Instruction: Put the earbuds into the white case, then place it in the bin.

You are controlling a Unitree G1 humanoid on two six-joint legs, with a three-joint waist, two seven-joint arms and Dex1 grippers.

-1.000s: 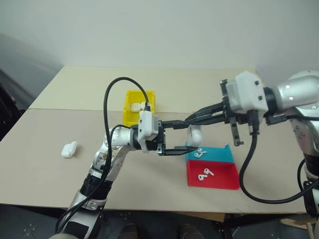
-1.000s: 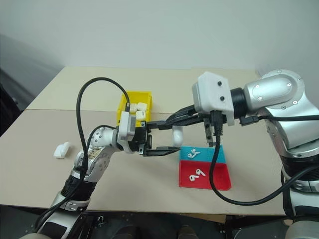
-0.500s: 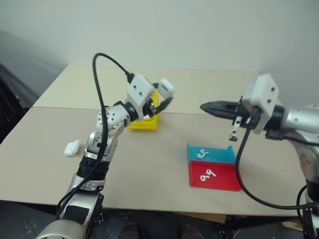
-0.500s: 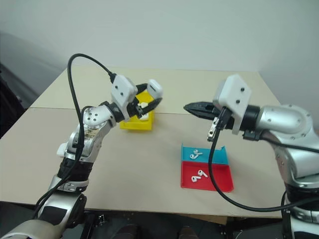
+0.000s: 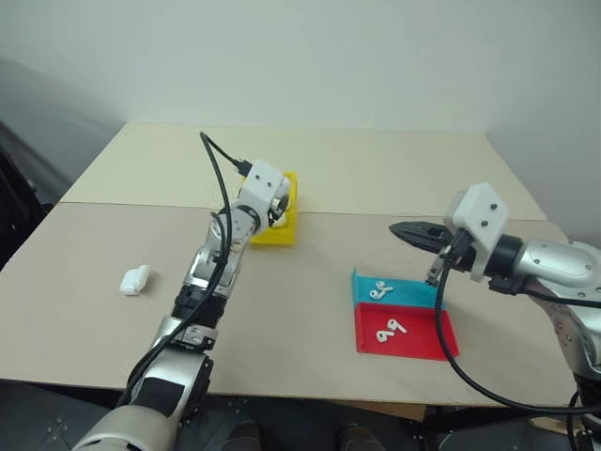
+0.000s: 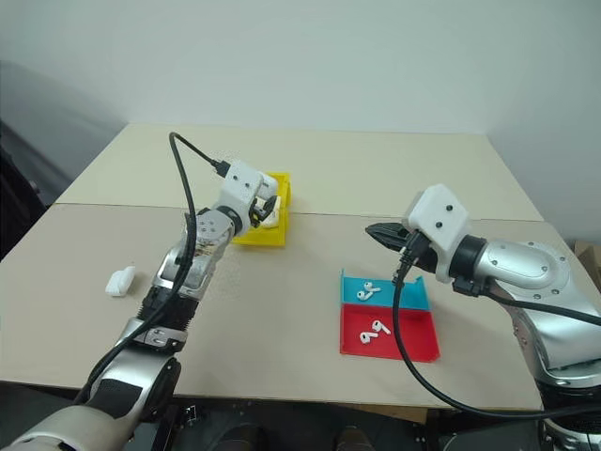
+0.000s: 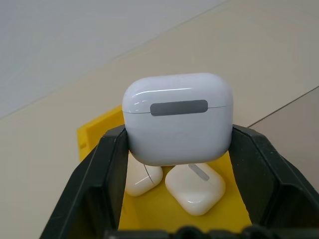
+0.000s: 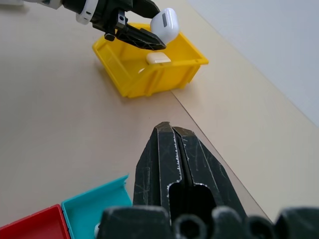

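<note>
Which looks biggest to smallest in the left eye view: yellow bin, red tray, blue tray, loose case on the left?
1. Red tray, largest, though it lies nearest the camera.
2. Yellow bin, partly hidden by the left arm, so its rank against the red tray is unsure.
3. Blue tray.
4. Loose case, clearly smallest.

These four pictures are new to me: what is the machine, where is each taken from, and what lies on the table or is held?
It is a two-armed robot at a table. Two pictures look down from its head; the other two come from a camera on each wrist. The left gripper has its jaws shut on a white case, held above a yellow bin with other cases inside. The right gripper is shut and holds nothing. Earbuds lie in a red tray, more in the blue tray. A small white item lies apart.
</note>
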